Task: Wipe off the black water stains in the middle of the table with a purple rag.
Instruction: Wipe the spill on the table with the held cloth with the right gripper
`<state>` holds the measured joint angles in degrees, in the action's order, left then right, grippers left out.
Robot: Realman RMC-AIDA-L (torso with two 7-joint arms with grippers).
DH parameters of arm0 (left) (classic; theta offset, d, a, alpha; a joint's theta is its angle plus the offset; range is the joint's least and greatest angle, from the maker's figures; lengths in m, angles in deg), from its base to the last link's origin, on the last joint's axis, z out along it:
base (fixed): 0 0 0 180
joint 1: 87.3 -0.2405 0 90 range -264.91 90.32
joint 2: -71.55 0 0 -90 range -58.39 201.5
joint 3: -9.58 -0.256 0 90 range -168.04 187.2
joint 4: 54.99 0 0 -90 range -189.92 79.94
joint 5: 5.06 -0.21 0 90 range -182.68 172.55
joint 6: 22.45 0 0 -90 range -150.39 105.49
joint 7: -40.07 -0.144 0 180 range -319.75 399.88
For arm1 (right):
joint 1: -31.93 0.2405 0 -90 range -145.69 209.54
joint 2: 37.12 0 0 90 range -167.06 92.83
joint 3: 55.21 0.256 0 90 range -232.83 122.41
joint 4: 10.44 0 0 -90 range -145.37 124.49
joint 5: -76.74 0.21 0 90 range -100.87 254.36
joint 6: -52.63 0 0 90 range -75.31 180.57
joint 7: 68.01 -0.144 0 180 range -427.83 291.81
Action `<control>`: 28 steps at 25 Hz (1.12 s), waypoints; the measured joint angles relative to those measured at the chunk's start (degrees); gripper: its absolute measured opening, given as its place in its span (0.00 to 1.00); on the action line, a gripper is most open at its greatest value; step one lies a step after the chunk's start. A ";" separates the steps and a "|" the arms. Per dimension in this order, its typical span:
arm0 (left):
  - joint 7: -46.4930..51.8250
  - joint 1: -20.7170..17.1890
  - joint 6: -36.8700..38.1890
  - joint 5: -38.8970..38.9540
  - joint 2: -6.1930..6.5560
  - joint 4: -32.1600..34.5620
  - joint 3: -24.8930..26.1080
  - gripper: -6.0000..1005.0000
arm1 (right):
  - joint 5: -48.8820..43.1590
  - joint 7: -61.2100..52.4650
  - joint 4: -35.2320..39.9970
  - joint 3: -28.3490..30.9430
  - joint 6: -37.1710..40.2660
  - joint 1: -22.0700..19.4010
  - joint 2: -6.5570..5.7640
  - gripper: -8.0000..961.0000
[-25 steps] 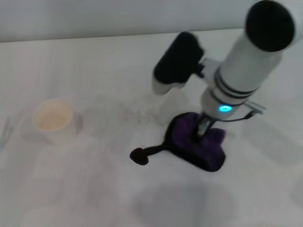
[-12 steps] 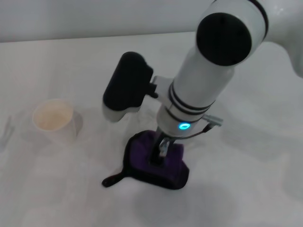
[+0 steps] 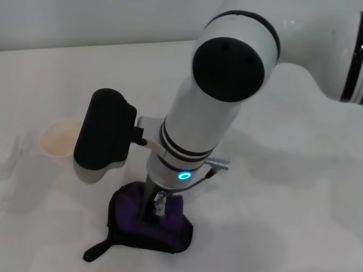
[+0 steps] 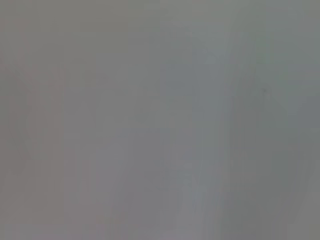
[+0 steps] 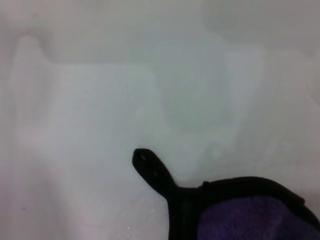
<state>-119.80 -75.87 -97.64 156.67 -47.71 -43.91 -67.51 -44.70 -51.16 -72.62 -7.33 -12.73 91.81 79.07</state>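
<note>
1. Nearest the robot in the head view, the purple rag (image 3: 148, 222) lies bunched on the white table (image 3: 295, 187), close to the near edge of the picture. Its black edging runs round the bottom of the heap, and its black loop tab (image 3: 95, 253) trails flat on the tabletop toward the robot's left.
2. The right gripper (image 3: 155, 208) comes straight down into the middle of the rag, its tips sunk in the purple folds and pressing the cloth against the table. It is clenched on the rag, with the fabric gathered up round it.
3. In the right wrist view the same rag (image 5: 255, 215) fills one corner, purple inside a thick black border, and the loop tab (image 5: 150, 170) sticks out across bare white table (image 5: 100, 100). That arm's own fingers do not show there.
4. The black water stains cannot be seen in any view; whether they lie under the rag cannot be told.
5. Above the rag, the right arm's white forearm rises toward the camera, with a lit blue ring (image 3: 183, 175) at the wrist and a black box-shaped wrist camera housing (image 3: 105, 136) mounted on its side.
6. Farther back, on the robot's left, a white paper cup (image 3: 58, 139) stands upright, partly hidden behind the black housing and well apart from the rag.
7. The left gripper appears in no view; the left wrist view shows only a plain grey field.
</note>
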 joint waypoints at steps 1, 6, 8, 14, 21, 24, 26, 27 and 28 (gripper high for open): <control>0.00 0.01 -0.01 -0.06 0.00 -0.02 -0.01 0.86 | 0.25 -0.12 0.40 -0.43 0.40 0.50 0.01 0.07; 0.00 -0.07 0.26 -0.11 0.00 -0.11 0.00 0.86 | -0.28 -0.46 5.06 -0.50 2.09 1.68 0.01 0.07; 0.00 -0.08 0.46 -0.11 0.00 -0.11 0.01 0.86 | -0.69 -0.47 7.65 -0.34 2.96 2.46 0.00 0.07; 0.00 0.43 0.55 -0.11 0.05 -0.10 0.01 0.86 | -2.11 -0.85 14.91 -0.29 5.14 4.80 0.01 0.07; 0.00 0.51 0.66 0.07 0.13 -0.09 0.39 0.86 | -13.19 -6.50 16.03 2.84 4.32 4.59 0.00 0.07; 0.00 0.62 0.69 0.22 0.23 -0.09 0.47 0.86 | -13.55 -5.98 15.56 4.02 3.52 4.29 0.00 0.07; -0.04 0.88 0.75 0.24 0.26 -0.09 0.47 0.86 | -12.72 -5.21 14.60 4.04 3.19 3.98 0.01 0.07; -0.07 1.02 0.79 0.24 0.26 -0.09 0.47 0.86 | -11.83 -4.42 13.91 4.00 3.09 3.59 0.00 0.07; -0.07 1.19 0.80 0.22 0.24 -0.09 0.47 0.86 | -10.81 -3.57 13.30 3.92 2.78 3.22 0.00 0.07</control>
<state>-119.88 -74.68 -96.83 156.89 -47.47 -44.00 -67.04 -55.50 -54.72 -59.31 -3.41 -9.95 95.03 79.08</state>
